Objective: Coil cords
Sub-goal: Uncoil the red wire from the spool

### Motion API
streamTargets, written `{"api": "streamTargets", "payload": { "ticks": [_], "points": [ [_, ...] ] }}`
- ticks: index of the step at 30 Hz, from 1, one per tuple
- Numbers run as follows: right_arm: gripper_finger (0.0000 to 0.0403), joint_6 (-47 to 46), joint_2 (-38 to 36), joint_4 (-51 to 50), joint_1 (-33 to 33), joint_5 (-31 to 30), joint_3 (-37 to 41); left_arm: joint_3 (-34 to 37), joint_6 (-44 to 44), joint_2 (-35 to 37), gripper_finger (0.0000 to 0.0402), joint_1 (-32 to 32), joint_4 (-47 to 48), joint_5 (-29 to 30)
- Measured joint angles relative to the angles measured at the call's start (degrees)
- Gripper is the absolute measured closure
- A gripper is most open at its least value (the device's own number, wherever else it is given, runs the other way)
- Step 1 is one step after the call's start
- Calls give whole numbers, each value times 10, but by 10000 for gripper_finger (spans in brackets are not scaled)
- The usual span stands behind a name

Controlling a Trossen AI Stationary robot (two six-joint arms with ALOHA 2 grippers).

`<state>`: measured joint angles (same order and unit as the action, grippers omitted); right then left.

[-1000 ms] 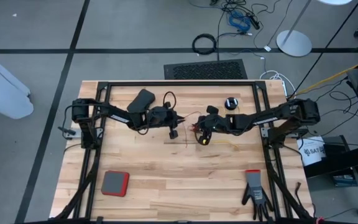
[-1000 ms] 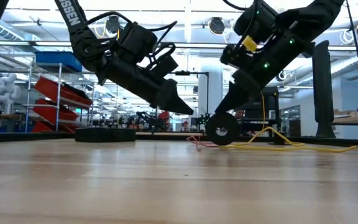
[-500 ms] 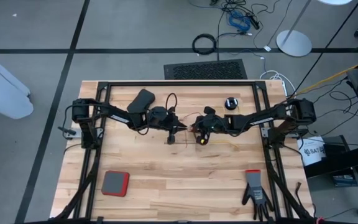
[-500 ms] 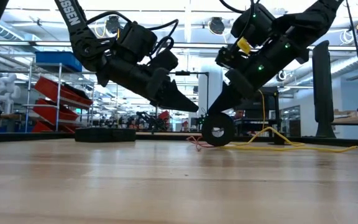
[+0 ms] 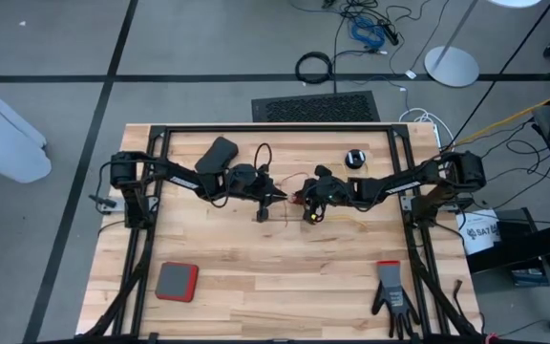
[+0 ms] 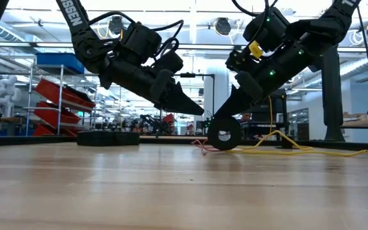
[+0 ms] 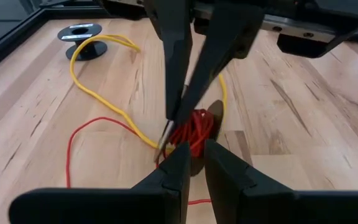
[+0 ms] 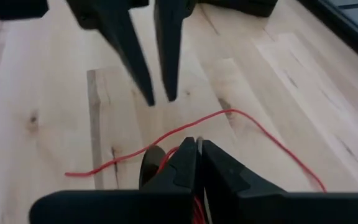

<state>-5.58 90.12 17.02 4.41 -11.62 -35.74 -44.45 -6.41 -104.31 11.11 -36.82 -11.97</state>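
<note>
A small black reel (image 6: pixel 224 135) wound with reddish-orange cord (image 7: pixel 194 127) stands on its rim on the table's middle. My right gripper (image 6: pixel 217 121) comes down on it, shut. Loose red cord (image 8: pixel 253 134) trails over the wood. The yellow cord (image 7: pixel 107 93) loops across the table from a second reel (image 7: pixel 81 31) that lies flat farther off. My left gripper (image 6: pixel 200 111) hangs just left of the standing reel, clear of the table. Its fingers (image 8: pixel 143 74) are slightly open with nothing between them. My right gripper meets the red cord's reel at its upper rim (image 6: pixel 220 123), slanting down from the table's right side. The fingertips (image 7: pixel 167 127) close together right at the red windings; whether they pinch the flange or the cord, I cannot tell. The reel stands upright with its lower rim on the table.
A black pad (image 5: pixel 220 153) lies far left on the table, a red-edged grey pad (image 5: pixel 176 281) near left, and a black glove (image 5: pixel 392 298) near right. The black frame rails (image 5: pixel 275 128) run along the far edge and both sides.
My left gripper has swung at the wrist toward the standing reel, its hand staying in place. My right gripper has levelled out a little, and the reel under it has shifted a little toward the left gripper, still upright on the table.
</note>
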Motion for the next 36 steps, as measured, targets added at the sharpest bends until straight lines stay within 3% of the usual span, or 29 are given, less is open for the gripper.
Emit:
{"api": "streamTargets", "payload": {
  "ticks": [9,15,25,36],
  "points": [
    [368,-3,1,-12,16,1,2,0,0,0,347,0,0,0],
    [397,7,1,-13,20,-4,2,0,0,0,347,0,0,0],
    [402,38,-3,10,15,2,4,0,0,0,347,0,0,23],
    [403,107,-90,19,-17,-78,3,0,-19,1,347,1,-46,59]
  ]
}}
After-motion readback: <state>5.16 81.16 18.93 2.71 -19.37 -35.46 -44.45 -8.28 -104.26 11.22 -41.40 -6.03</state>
